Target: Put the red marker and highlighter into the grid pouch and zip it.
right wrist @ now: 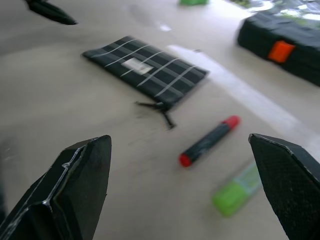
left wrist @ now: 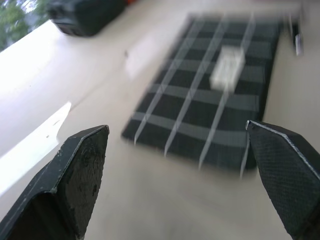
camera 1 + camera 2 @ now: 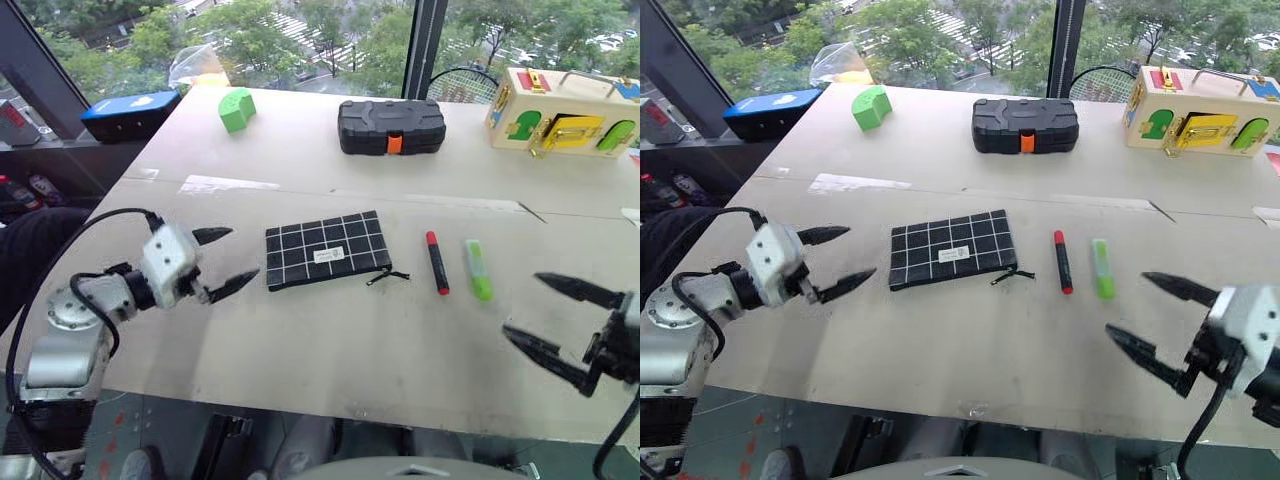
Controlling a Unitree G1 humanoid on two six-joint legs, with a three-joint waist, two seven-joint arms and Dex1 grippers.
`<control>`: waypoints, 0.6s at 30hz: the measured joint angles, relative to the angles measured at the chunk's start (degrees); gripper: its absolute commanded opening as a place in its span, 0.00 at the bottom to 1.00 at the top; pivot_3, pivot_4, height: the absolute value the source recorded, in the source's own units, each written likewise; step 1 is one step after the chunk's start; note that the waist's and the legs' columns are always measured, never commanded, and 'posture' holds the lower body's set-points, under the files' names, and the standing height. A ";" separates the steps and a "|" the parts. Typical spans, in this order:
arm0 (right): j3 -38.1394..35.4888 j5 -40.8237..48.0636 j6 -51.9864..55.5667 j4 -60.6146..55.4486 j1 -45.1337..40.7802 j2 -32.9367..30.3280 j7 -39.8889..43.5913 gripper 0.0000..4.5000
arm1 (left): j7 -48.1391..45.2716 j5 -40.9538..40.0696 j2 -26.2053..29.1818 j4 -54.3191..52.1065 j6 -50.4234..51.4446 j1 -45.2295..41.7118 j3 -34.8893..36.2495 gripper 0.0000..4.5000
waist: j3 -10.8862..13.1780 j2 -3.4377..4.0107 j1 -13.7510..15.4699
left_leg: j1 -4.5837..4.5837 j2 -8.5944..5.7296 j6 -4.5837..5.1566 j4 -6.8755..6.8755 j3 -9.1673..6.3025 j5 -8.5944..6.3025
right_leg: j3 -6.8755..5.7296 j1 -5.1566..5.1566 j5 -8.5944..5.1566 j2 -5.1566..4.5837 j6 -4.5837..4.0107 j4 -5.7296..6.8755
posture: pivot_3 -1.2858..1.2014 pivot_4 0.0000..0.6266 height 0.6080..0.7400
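The grid pouch (image 3: pixel 326 250) lies flat near the middle of the bench (image 3: pixel 330 340), its zipper cord trailing toward the red marker (image 3: pixel 437 262), which lies just beside the highlighter (image 3: pixel 478 269), the two roughly parallel and apart. Both hands are empty with fingers spread wide: the left hand (image 3: pixel 222 261) hovers just beside the pouch's left edge, the right hand (image 3: pixel 552 318) sits near the bench's front edge, short of the pens. The work seems to be at its start, so the pouch most likely needs opening first; the left hand would do well to pin the pouch's far-left end flat while the right takes the cord pull, drawing along the zipper line rather than upward so the fabric does not lift. Whether the zipper is fully shut is hard to tell from here. Then each pen is best pinched across its middle. The pouch bears a small white label (image 3: pixel 329 254), its print too small to read; no other writing is legible.
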 measured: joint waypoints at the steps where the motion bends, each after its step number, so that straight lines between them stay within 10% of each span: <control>1: 0.04 -0.49 -0.72 -0.66 1.11 0.03 0.69 1.00 | -0.95 2.09 0.15 4.91 -6.39 -0.96 -0.74 1.00 | 0.01 0.02 0.34 | -0.02 -0.02 0.08 0.08 -0.11 -0.05 | 0.01 0.02 0.00 -0.03 0.01 0.00 | 0.52 0.24 1.00; 18: 1.39 -4.89 -10.91 -1.68 12.40 8.48 4.80 1.00 | 16.55 27.31 -4.51 27.25 -37.81 -16.95 -12.55 1.00 | -0.08 0.16 0.86 | 0.11 -0.30 0.17 0.50 -0.38 -0.11 | -0.23 0.41 0.05 -0.03 0.15 0.10 | 0.52 0.24 1.00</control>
